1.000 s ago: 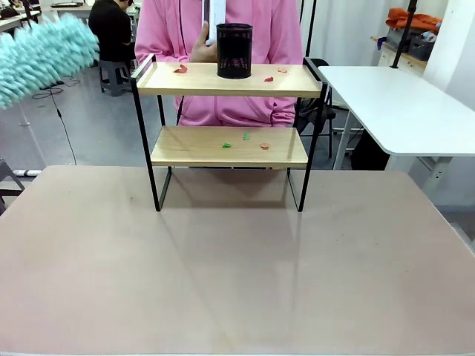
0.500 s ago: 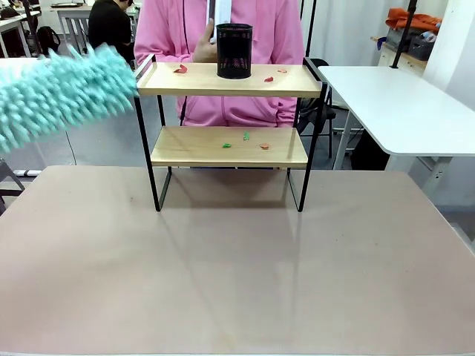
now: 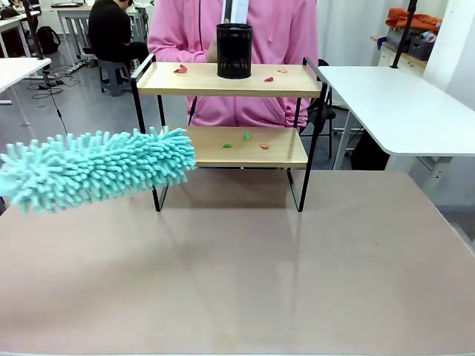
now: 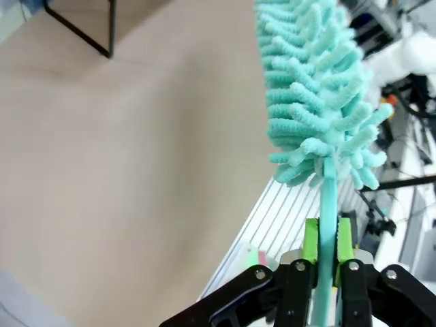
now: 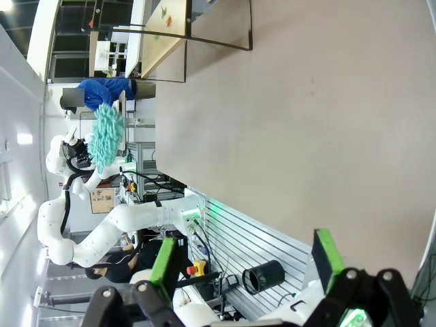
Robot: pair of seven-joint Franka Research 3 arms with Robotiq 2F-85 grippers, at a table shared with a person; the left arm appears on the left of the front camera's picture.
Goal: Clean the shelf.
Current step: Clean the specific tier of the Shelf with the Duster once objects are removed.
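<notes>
Now at the table's (image 3: 237, 282) far edge, toward 12 o'clock, the shelf (image 3: 223, 80) stands with small red and green scraps (image 3: 246, 136) strewn on both boards, evidently the litter to be cleared. A black mesh cup (image 3: 234, 50) sits mid-board on the upper tier, with one red scrap at its 9 o'clock and two more toward 3 o'clock.

The left gripper (image 4: 328, 238) is clenched on the thin stem of a fluffy turquoise duster (image 3: 96, 169). It grips high on the stem, and the head juts well out ahead. That head comes in from 9 o'clock, its tip level with the lower board's left end, apparently lined up to sweep that tier. Whether it touches the frame cannot be told.

The right gripper (image 5: 245, 266) hangs with its jaws released and holds nothing, well apart from the shelf. A person in a pink top (image 3: 274, 30) stands behind the shelf with one hand (image 3: 213, 50) by the cup, perhaps ready to lift it clear.
</notes>
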